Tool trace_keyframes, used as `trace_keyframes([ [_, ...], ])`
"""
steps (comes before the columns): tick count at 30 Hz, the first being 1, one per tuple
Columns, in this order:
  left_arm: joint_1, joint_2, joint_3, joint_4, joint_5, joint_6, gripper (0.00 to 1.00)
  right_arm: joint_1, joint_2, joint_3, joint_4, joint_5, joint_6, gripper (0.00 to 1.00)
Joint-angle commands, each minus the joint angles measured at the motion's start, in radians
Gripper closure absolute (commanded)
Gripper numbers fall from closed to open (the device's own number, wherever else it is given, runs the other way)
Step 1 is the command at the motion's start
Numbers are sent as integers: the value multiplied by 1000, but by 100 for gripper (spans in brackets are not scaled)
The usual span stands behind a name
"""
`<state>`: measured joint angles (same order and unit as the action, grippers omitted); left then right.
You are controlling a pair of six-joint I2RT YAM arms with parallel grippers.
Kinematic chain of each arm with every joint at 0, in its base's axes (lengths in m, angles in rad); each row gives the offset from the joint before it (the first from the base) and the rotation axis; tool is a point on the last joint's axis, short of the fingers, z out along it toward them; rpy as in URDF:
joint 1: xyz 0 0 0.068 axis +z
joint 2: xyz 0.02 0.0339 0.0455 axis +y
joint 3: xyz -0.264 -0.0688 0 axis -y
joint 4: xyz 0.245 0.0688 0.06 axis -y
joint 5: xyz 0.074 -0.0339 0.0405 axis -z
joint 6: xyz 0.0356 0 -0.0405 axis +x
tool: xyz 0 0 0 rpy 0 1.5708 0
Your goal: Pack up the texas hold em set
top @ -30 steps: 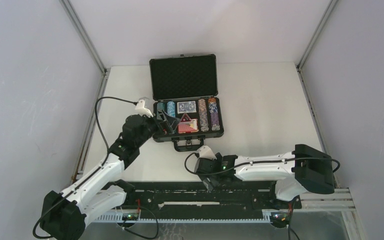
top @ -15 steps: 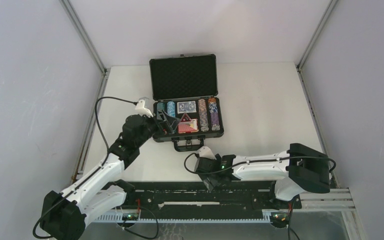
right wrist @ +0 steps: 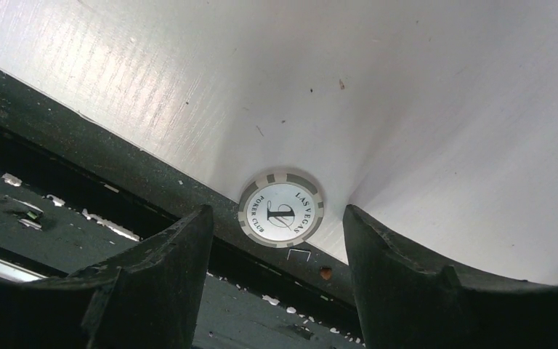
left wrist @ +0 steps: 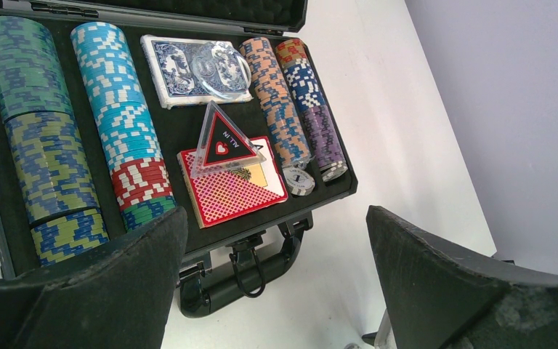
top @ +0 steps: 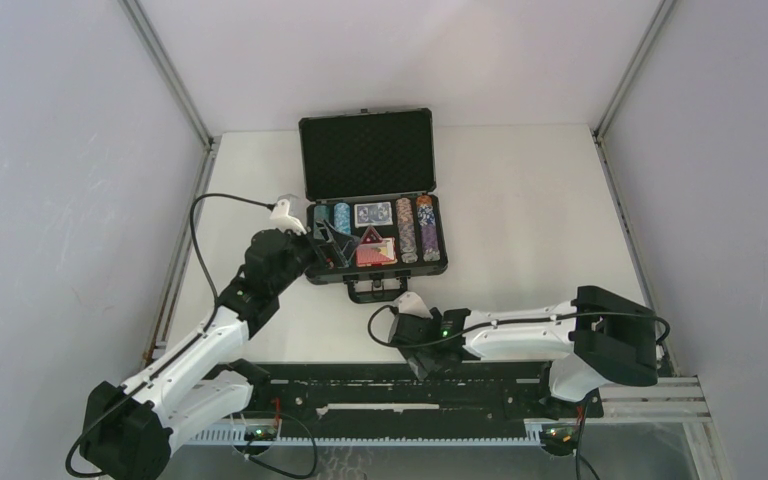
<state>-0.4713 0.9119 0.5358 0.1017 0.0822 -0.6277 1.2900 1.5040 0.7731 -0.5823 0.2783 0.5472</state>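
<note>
While the left gripper [left wrist: 275, 218] hangs spread over the briefcase [top: 367, 155], the right gripper [right wrist: 277, 212] straddles, unclosed, a poker chip [right wrist: 281, 208] at the near table [right wrist: 407, 109] edge.

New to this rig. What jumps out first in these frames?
The open black briefcase on the table, its tray packed with rows of multicoloured chips, a blue deck and a red deck topped by a triangular ALL IN button. Then a lone white chip at the table's near edge, between the open right gripper fingers, untouched. The left gripper hovers open by the case's near left corner.
</note>
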Motion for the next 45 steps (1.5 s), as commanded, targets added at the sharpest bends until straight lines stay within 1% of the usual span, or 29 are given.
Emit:
trace_keyframes([
  [1, -7, -10, 0, 23, 0, 13, 3, -3, 22, 0, 21, 6, 6, 27],
  [11, -6, -7, -1, 20, -2, 14, 3, 2, 57, 16, 12, 15, 11, 33],
  [21, -6, 3, -2, 26, -4, 14, 3, 14, 72, 21, 7, 12, 19, 37],
  [28, -7, 3, -2, 24, -2, 14, 3, 17, 81, 20, 12, 9, 21, 42],
  [42, -7, 6, 0, 23, -5, 17, 3, 12, 75, 20, 12, 19, 22, 57],
  [45, -6, 10, 0, 23, -6, 18, 3, 4, 65, 20, 10, 25, 22, 58],
])
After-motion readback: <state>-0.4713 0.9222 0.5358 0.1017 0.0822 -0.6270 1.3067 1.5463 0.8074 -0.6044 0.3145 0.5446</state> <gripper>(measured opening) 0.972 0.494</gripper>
